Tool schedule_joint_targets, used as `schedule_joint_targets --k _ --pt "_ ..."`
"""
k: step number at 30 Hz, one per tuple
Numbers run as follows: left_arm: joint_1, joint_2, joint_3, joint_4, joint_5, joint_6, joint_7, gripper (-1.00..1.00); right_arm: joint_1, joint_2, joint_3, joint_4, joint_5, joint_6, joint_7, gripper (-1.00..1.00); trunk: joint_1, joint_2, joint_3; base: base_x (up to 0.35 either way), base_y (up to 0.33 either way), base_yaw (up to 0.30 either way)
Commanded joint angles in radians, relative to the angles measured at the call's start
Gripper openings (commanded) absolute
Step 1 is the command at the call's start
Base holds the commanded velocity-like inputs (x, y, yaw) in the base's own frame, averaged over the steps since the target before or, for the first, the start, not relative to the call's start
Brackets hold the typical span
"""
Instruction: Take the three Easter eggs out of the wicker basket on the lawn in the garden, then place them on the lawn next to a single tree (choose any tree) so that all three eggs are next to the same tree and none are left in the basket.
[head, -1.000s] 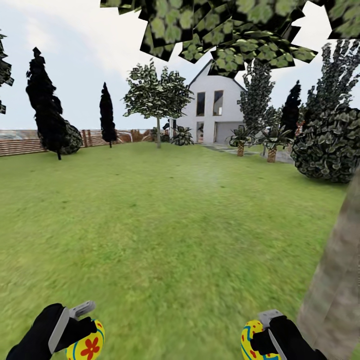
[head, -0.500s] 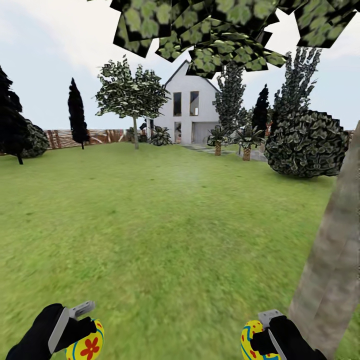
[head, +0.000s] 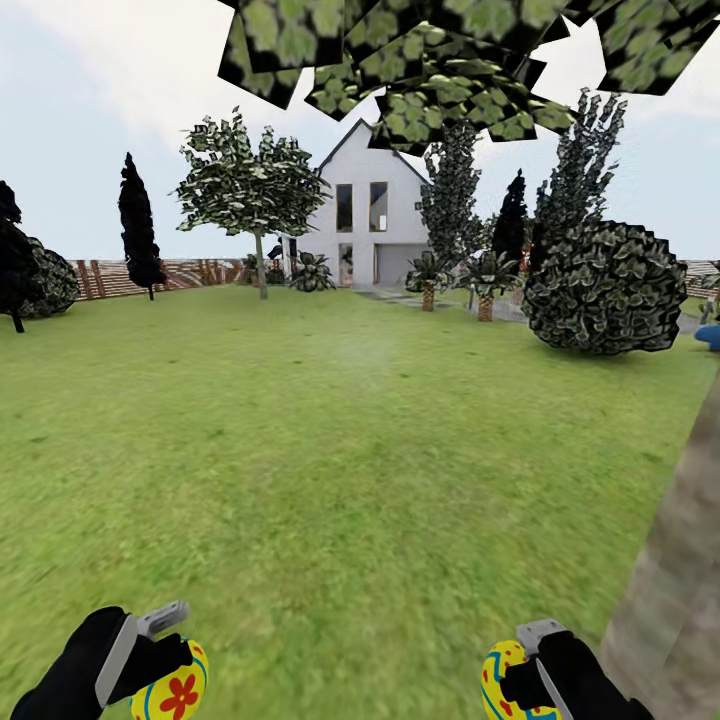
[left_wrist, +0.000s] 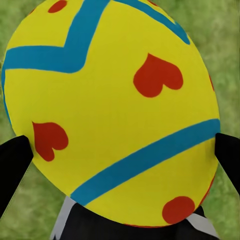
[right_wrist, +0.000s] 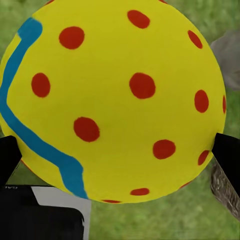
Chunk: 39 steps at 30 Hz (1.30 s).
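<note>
Bright, even daylight with no cast shadows (lawn (head: 330, 450) texture smeared, foliage blocky)

House (head: 360, 225): white, stood far ahead of both claws.
Round bush (head: 605, 290): sat well beyond the right claw.
Fence (head: 190, 273): ran far off, left.

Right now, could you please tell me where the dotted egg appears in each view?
Head: the dotted egg is at bottom right, in the right gripper, beside the trunk.
Right wrist: the dotted egg is central, between the fingers.
Left wrist: a different one, the heart egg.
Shared landmark: the trunk, at the right wrist picture's edge.
</note>
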Motion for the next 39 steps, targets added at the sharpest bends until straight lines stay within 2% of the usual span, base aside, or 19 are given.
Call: schedule_joint_targets --k 1,16,34,39 --pt "0.000 0.000 0.002 0.000 0.004 0.004 0.000 -1.00 0.000 -0.001 0.002 -0.001 0.008 0.004 0.008 -1.00 -0.003 0.007 0.003 0.274 0.213 0.000" --pt "0.000 0.001 0.002 0.000 0.003 0.004 0.000 -1.00 0.000 -0.002 0.001 -0.001 0.008 0.005 0.008 -1.00 -0.061 0.112 0.050 0.274 0.213 0.000" --pt "0.000 0.000 0.002 0.000 0.003 0.004 -0.001 -1.00 0.000 -0.001 0.002 -0.001 0.008 0.006 0.009 -1.00 -0.061 0.112 0.050 0.274 0.213 0.000" --pt "0.000 0.000 0.006 0.000 0.007 0.005 0.001 -1.00 0.000 -0.001 0.003 -0.001 0.008 0.005 0.009 -1.00 -0.061 0.112 0.050 0.145 0.103 -0.210"
